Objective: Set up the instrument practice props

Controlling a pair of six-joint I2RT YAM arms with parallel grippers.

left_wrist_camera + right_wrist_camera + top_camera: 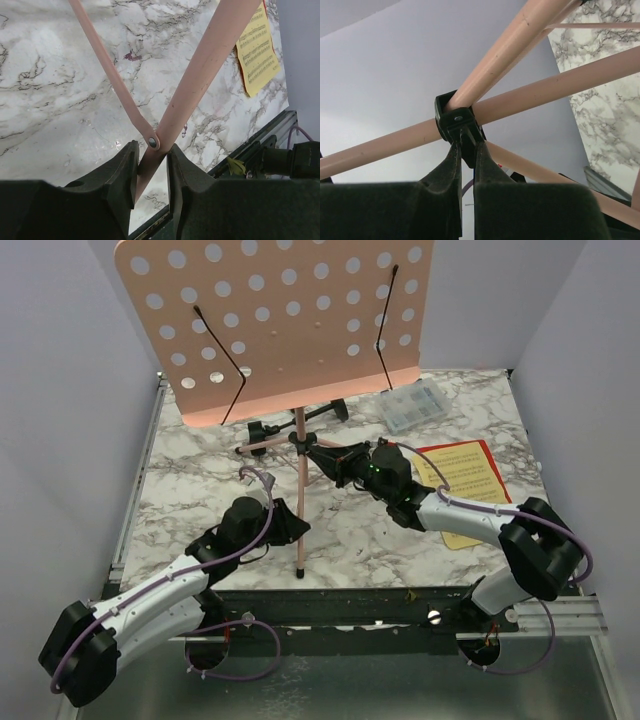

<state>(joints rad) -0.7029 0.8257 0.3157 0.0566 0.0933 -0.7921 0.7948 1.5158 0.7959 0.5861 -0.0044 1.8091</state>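
left jaws opening, right jaws pinched shut

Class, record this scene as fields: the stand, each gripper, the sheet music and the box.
music stand: standing on the marble table, legs spread
left gripper: opening around a pink leg of the stand
right gripper: shut on the stand's black hub
sheet music: yellow page on red, flat, right of the stand
clear box: rear right, behind the stand

Sheet-music page (257, 50) print too small to read.
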